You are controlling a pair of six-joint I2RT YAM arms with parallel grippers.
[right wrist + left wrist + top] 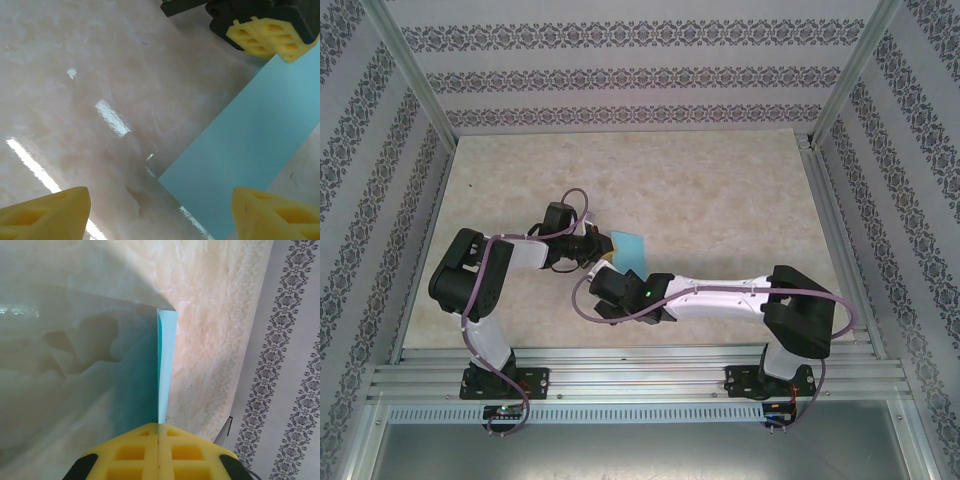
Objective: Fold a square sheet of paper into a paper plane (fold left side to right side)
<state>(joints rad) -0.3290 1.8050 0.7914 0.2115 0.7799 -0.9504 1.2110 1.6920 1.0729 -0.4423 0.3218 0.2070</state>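
The square sheet of paper (pixel 628 245) is turquoise-blue and lies near the middle of the table. In the right wrist view the sheet (pixel 255 150) runs as a flat blue band from lower middle to upper right. My left gripper (pixel 601 251) is shut on the paper's left edge. Its yellow fingertips (pixel 158 432) press together with the sheet (pixel 165 365) leaving them nearly edge-on. My right gripper (pixel 160 215) is open just above the table, with the sheet's near corner between its spread fingers (pixel 272 212). It touches nothing. The left gripper's fingers (pixel 270 35) show at the sheet's far end. The paper plane is out of view.
The glossy beige table (pixel 720 190) is bounded by patterned walls and aluminium frame posts (pixel 410 70). Both arms meet near the table's middle, the right gripper (pixel 607 274) just in front of the left one. A metal rail (pixel 640 375) runs along the near edge.
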